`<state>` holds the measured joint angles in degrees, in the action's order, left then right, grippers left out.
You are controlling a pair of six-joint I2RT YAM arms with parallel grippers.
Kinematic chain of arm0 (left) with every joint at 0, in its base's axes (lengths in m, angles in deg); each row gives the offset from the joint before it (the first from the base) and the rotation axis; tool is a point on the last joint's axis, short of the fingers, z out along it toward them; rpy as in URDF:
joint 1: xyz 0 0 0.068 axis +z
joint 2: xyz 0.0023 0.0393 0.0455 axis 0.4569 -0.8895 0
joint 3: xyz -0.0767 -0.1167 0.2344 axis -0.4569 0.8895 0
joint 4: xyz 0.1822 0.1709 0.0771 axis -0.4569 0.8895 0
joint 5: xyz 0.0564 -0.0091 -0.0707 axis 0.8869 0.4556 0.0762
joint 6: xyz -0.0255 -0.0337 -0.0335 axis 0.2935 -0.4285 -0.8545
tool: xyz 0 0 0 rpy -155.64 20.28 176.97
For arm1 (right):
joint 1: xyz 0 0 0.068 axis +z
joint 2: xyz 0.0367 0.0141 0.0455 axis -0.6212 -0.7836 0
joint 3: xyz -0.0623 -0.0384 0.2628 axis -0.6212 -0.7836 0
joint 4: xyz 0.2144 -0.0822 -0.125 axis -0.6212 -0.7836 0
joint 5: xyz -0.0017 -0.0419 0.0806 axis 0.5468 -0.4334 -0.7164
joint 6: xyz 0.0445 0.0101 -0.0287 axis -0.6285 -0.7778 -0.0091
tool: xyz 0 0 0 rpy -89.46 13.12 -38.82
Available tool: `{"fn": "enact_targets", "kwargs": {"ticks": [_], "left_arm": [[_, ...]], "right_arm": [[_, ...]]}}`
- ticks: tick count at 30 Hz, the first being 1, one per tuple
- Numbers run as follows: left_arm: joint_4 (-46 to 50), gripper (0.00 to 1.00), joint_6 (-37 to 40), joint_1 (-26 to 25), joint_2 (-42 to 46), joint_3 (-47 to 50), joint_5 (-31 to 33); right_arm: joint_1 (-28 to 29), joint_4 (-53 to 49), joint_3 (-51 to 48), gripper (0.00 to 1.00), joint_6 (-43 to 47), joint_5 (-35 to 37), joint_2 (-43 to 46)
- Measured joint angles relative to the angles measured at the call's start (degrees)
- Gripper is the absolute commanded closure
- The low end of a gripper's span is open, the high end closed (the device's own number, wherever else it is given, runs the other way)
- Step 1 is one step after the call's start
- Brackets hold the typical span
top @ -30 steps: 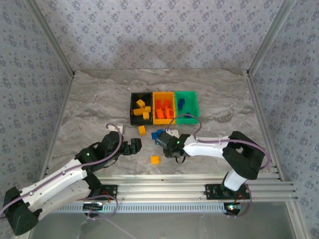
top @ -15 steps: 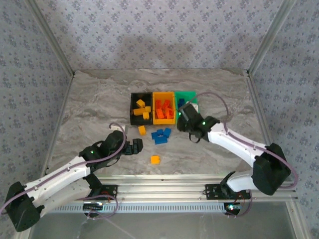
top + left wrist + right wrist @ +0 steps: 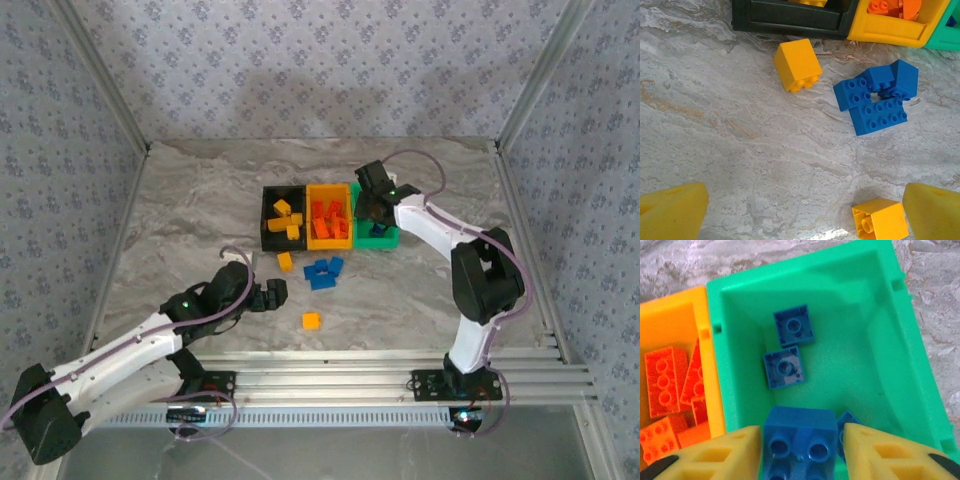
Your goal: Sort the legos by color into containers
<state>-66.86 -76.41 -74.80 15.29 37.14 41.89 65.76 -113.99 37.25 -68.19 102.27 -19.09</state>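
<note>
Dropping blue into green: what might spoil it

Over the green bin (image 3: pixel 890 355), toward the far edge of the tabletop (image 3: pixel 180 230), the right gripper (image 3: pixel 372 208) has a blue brick (image 3: pixel 800 437) between its fingers (image 3: pixel 735 455). I cannot tell whether they pinch it or merely flank it. The brick hangs close to the wall shared with the orange bin (image 3: pixel 328 243), so a tilt on release could bounce it in among the red bricks (image 3: pixel 662 380). It might also cling to one finger and ride off.

Nearer the front edge, the left gripper (image 3: pixel 800 210) hovers with jaws wide apart, holding nothing, and a yellow brick (image 3: pixel 880 220) lies just beside one finger. The blue bricks (image 3: pixel 875 100) lie touching, so grabbing one may shove its neighbours.
</note>
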Motion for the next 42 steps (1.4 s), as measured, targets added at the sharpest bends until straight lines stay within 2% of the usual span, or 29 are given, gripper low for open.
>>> {"fn": "enact_targets", "kwargs": {"ticks": [8, 11, 18, 26, 33, 42], "left_arm": [[0.2, 0.0, 0.0, 0.0, 0.2, 0.0, -0.2], [0.5, 0.0, 0.0, 0.0, 0.8, 0.0, -0.1], [1.3, 0.0, 0.0, 0.0, 1.2, 0.0, 0.3], [1.7, 0.0, 0.0, 0.0, 1.5, 0.0, 0.4], [1.9, 0.0, -0.2, 0.0, 1.6, 0.0, 0.5], [2.0, 0.0, -0.2, 0.0, 1.6, 0.0, 0.5]], "right_arm": [[1.6, 0.4, 0.0, 0.35, 0.0, 0.2, 1.4], [4.9, 0.9, -3.7, 0.33, 0.0, 0.7, 6.0], [16.8, 3.4, -14.5, 0.28, -1.3, 1.3, 15.5], [25.2, 4.9, -19.3, 0.23, -3.7, 1.7, 11.8], [26.4, 8.8, -20.4, 0.22, -6.6, 1.8, 7.0], [24.5, 11.3, -22.4, 0.24, -11.0, 2.5, 4.9]]}}
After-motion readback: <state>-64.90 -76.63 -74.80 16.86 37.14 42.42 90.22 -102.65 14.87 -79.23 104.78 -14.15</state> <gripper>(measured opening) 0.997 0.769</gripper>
